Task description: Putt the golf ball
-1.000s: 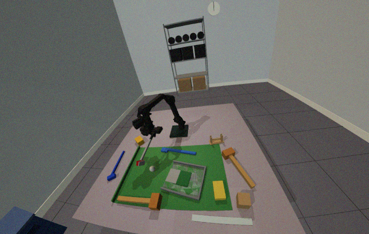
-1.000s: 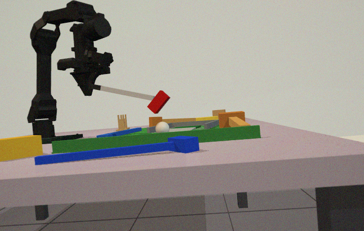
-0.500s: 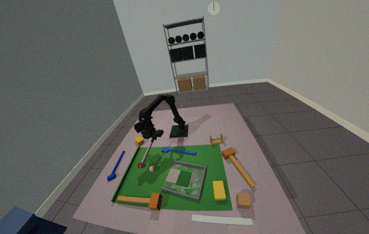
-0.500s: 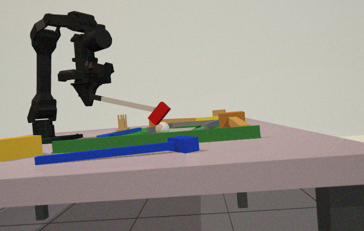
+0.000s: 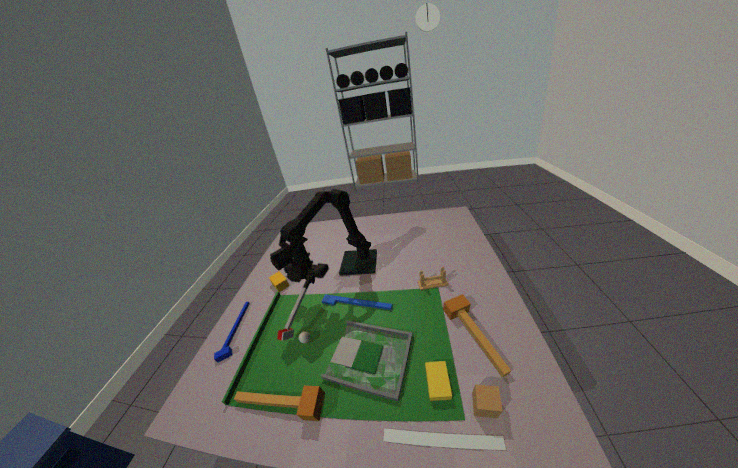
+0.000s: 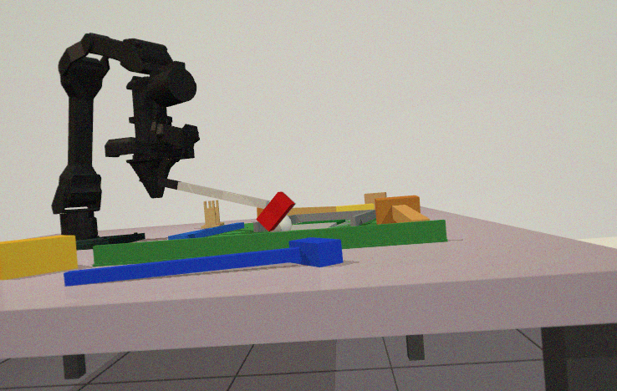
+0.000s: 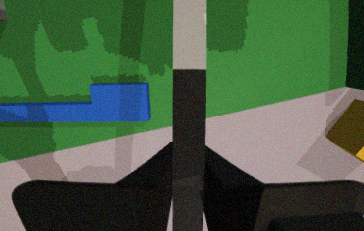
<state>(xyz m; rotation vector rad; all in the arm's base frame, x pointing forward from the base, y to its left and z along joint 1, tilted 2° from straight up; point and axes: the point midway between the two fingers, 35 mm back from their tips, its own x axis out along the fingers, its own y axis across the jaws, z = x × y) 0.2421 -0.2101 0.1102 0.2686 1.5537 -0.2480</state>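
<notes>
Red and blocky, the head of the putter (image 6: pixel 275 210) hangs low at the end of a slim pale-grey shaft that slants down and away from the pincer (image 6: pixel 156 187), whose dark wedge-shaped fingers are pinched tight on the black grip end of that shaft. From the wrist the shaft runs straight out from between the two matte black fingers, dark where it is held and light grey farther along. The golf ball (image 5: pixel 304 337), small, white and round, sits on the flat green mat (image 5: pixel 418 325) right beside the red head; from the side the head overlaps the ball, so whether they touch is hard to tell. Beyond the ball, farther from the pincer, lies the raised green (image 5: pixel 367 359), a square grey-framed platform with a pale ramp panel on its near side and a green patch on top. A flat blue putter (image 5: pixel 356 302) lies on the mat just off to one side of the shaft, and a second blue putter (image 5: pixel 231 332) rests on the mauve table (image 6: pixel 496 262) outside the mat's dark edge rail. A yellow cube (image 5: pixel 278 281) sits close under the pincer. Around the far side lie a wooden mallet (image 5: pixel 475 332), a yellow block (image 5: pixel 437 380), a tan cube (image 5: pixel 487 399) and a small wooden rack (image 5: pixel 433 280).
</notes>
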